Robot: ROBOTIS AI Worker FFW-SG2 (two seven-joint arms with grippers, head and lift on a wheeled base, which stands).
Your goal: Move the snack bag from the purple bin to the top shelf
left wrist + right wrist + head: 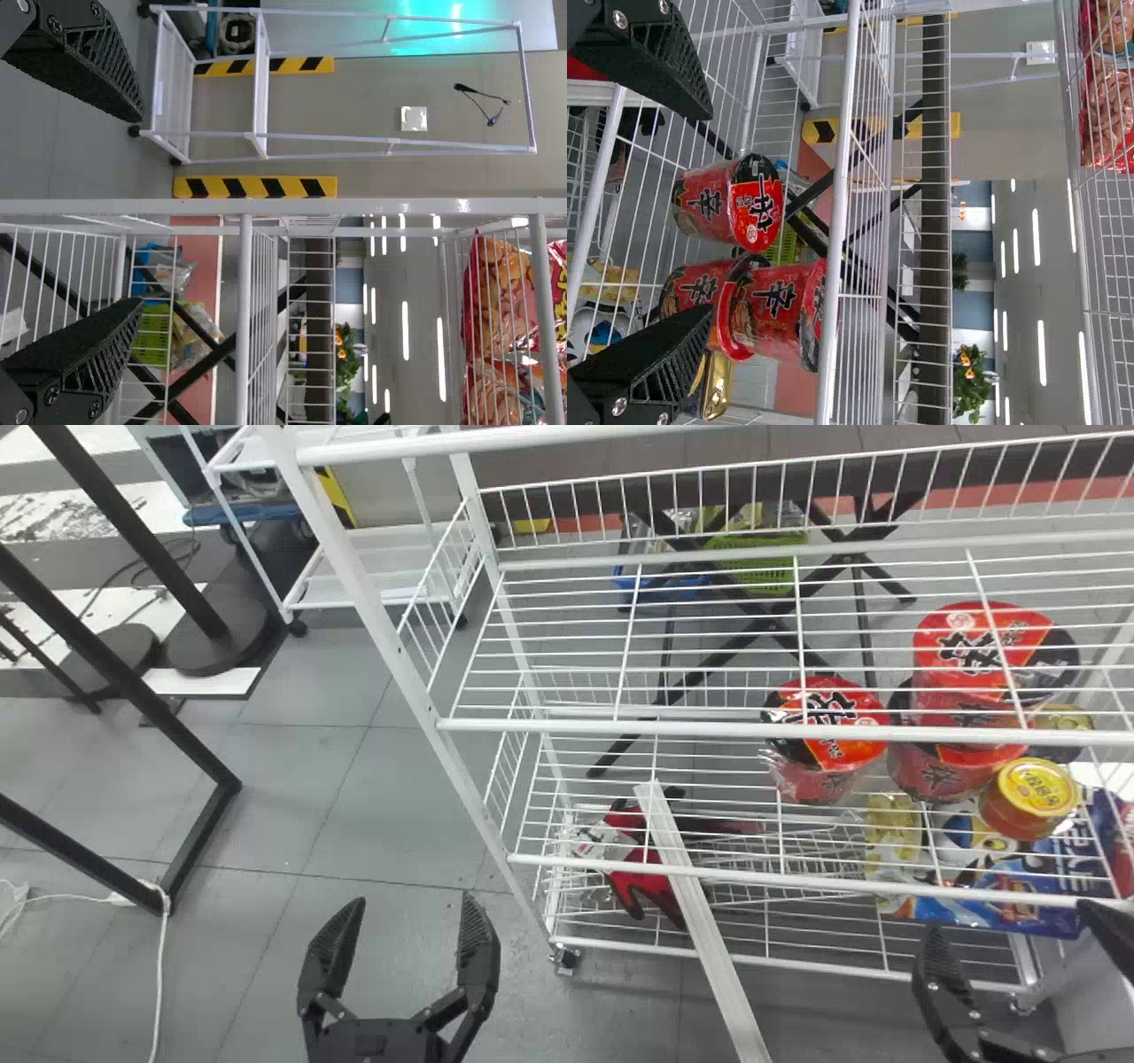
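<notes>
- The left gripper (414, 902) is spreading its black jaws at the rack's near left.
- The right gripper (1010, 917) is holding its jaws apart, near right.
- The red-and-clear plastic snack bag (500, 310) is resting on the white wire top shelf (539, 319), its brown contents showing; cut off by the views' edges, its long axis is impossible to tell.
- Red-and-black round cups (828, 722) are standing on a lower shelf, right, bearing black characters.
- A yellow-lidded round can (1032, 793) is sitting beside them.
</notes>
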